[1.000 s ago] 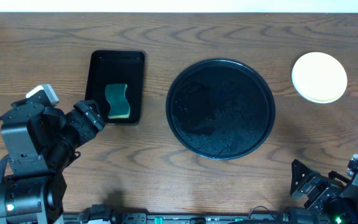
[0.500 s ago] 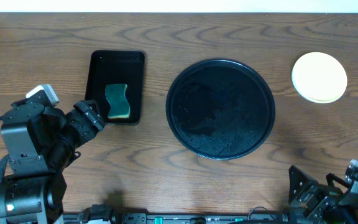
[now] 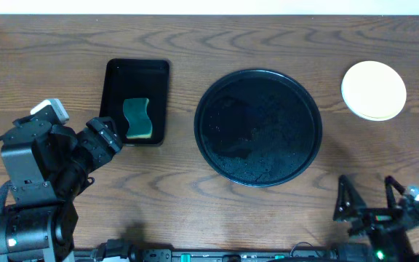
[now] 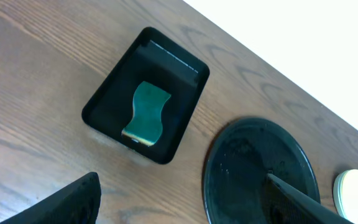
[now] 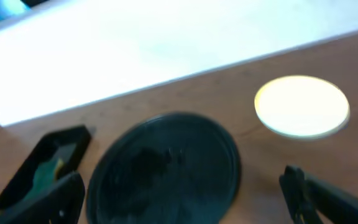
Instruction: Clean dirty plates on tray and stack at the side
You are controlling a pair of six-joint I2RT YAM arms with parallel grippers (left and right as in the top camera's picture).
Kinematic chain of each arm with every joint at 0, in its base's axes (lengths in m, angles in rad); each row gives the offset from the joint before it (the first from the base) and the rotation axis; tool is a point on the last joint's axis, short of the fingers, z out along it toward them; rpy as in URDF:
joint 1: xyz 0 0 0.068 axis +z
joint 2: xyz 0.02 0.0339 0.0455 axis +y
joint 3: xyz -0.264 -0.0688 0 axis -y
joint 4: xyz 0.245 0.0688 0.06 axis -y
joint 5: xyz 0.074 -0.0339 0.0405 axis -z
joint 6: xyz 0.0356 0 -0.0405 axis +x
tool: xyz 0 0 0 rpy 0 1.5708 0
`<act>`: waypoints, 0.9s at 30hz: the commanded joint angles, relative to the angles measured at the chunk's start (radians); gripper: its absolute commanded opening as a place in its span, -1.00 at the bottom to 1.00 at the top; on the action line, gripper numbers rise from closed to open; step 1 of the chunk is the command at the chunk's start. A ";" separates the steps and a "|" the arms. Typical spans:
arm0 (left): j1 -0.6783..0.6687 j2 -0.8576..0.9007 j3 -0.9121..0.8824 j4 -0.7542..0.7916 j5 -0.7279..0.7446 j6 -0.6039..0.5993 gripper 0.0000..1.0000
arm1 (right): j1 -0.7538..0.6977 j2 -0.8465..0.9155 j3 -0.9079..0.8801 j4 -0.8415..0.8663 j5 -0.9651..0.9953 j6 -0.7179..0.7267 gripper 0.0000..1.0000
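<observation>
- The stack of small round shallow plates (image 3: 373,90), pale yellow on top, is sitting on the brown wooden table (image 3: 268,218) at the far right, well apart from the large round black tray (image 3: 257,127). How many plates are lying under the top one cannot be told from above.
- The large round black tray is lying in the middle of the table with nothing on it. Its floor is glistening with what look like droplets, so the job is looking close to done.
- The left gripper (image 3: 109,133) is hovering with its jaws spread wide and nothing between them. It is just beside the near end of the small rectangular black tray (image 3: 138,80), where the green wavy sponge (image 3: 137,118) is resting.
- The right gripper (image 3: 366,196) is showing at the near right edge of the overhead view, jaws likewise spread and empty, well apart from the plates.
- The plates are probably handling as light, stiff pieces with a smooth, perhaps damp surface. A pinch is likely slipping unless it is biting squarely on the rim.
- The best hold is looking like the raised lip at the edge nearest the right gripper, one finger over and one under. The flat middle is offering nothing to grip.
- A stack is risking sliding apart if pushed sideways, so any nudge is wanting to be gentle and low.
</observation>
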 commanded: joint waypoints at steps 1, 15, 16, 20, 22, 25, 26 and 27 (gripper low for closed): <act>0.000 -0.001 0.010 0.000 0.010 -0.001 0.63 | 0.013 -0.087 -0.150 0.126 -0.012 -0.034 0.98; 0.000 -0.001 0.010 0.000 0.010 -0.001 0.64 | 0.015 -0.105 -0.554 0.690 -0.077 -0.037 0.99; 0.000 -0.001 0.010 0.000 0.010 -0.001 0.64 | 0.015 -0.105 -0.577 0.721 -0.077 -0.038 0.99; 0.000 -0.001 0.010 0.000 0.010 -0.001 0.64 | 0.015 -0.105 -0.673 0.856 -0.076 -0.037 0.99; 0.000 -0.001 0.010 0.000 0.010 -0.001 0.64 | 0.015 -0.105 -0.726 0.929 -0.077 -0.037 0.98; 0.000 -0.001 0.010 0.000 0.010 -0.001 0.64 | 0.015 -0.105 -0.739 0.918 -0.071 -0.040 0.99; 0.000 -0.001 0.010 0.000 0.010 -0.001 0.64 | 0.015 -0.105 -0.739 0.911 -0.070 -0.050 0.99; 0.000 -0.001 0.010 0.000 0.010 -0.001 0.64 | 0.015 -0.105 -0.739 0.901 -0.069 -0.061 0.98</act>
